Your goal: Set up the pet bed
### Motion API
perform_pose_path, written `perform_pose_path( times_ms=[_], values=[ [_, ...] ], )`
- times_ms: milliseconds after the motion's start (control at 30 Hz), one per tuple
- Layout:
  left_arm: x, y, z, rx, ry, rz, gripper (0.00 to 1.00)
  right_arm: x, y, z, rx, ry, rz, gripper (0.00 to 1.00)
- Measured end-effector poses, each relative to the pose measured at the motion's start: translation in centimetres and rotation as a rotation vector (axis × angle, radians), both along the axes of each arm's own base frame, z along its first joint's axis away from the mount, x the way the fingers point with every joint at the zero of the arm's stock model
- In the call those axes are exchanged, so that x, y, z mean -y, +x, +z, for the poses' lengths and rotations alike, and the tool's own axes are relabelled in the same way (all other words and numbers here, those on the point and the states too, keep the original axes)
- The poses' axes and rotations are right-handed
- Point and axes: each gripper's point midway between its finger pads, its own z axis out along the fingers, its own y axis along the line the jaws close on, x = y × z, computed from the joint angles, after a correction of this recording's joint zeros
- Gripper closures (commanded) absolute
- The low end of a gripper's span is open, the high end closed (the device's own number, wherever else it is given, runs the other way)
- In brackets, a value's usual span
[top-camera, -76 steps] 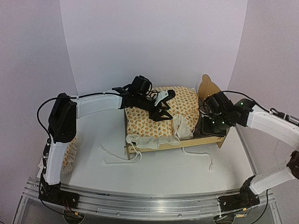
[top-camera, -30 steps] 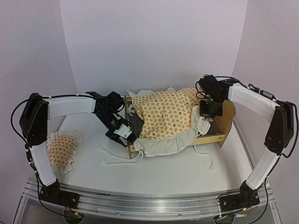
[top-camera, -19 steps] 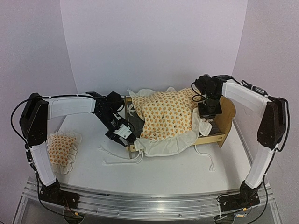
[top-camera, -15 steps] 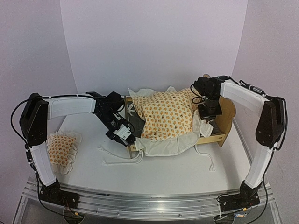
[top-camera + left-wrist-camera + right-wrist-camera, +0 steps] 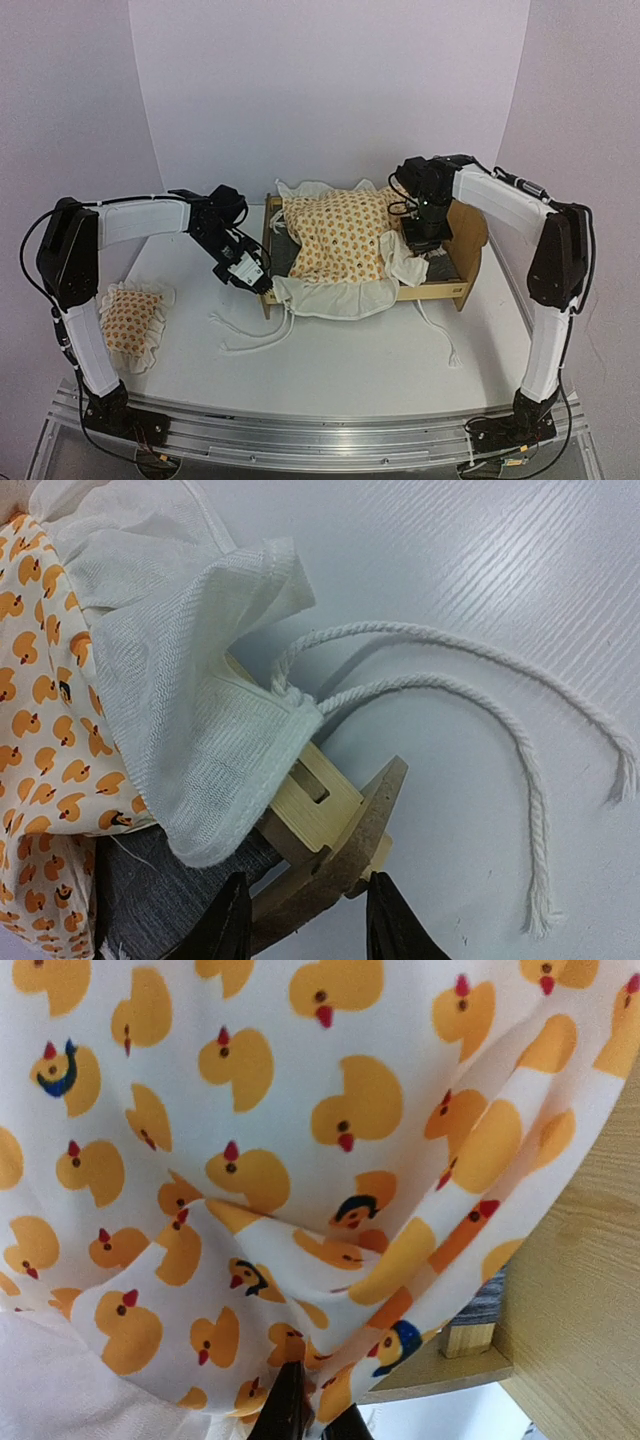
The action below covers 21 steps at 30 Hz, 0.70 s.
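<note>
Left wrist view: the left gripper (image 5: 305,920) is seen closed on the foot-end corner of the pet bed (image 5: 312,815), with 1 dark finger pressed to each side of the plywood. Just above the grip, the white ruffle of the cushion (image 5: 185,710) is draped over that corner, and 2 cords (image 5: 450,675) are trailed from it across the white table (image 5: 480,550). A strip of the dark grey base panel (image 5: 140,890) is exposed beneath the ruffle.

From the right wrist camera, the right gripper (image 5: 315,1415) is shown pinched shut on a fold of the duck-printed cushion, close beside the wooden headboard (image 5: 575,1290).

From the top external camera, the pet bed is seen standing toward the back of the table, between the 2 grippers, with its headboard at the right. The cushion is bunched over it and spilled over the near rail (image 5: 430,292). A small matching pillow (image 5: 130,320) is laid well apart at the left.
</note>
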Motion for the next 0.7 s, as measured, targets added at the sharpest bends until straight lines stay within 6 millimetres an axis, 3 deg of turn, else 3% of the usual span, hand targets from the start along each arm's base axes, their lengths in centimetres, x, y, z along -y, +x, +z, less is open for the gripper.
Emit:
perform_pose_path(
  times_ms=[233, 433, 567, 700],
  values=[
    [-3.0, 2.7, 0.1, 0.070, 0.028, 0.043, 0.99, -4.1, -1.2, -2.0, -0.050, 0.043, 0.107, 0.61],
    [-5.6, 4.4, 0.1, 0.116, 0.061, 0.066, 0.39, -4.6, -1.5, -1.8, -0.049, 0.062, 0.111, 0.51],
    [-7.4, 4.6, 0.3, 0.076, 0.085, 0.120, 0.22, -3.5, -1.7, -1.1, -0.045, 0.094, 0.066, 0.47],
    [-7.6, 4.5, 2.7, 0.032, 0.056, 0.140, 0.14, -2.9, -2.2, 0.4, -0.022, 0.159, 0.030, 0.43]
  ],
)
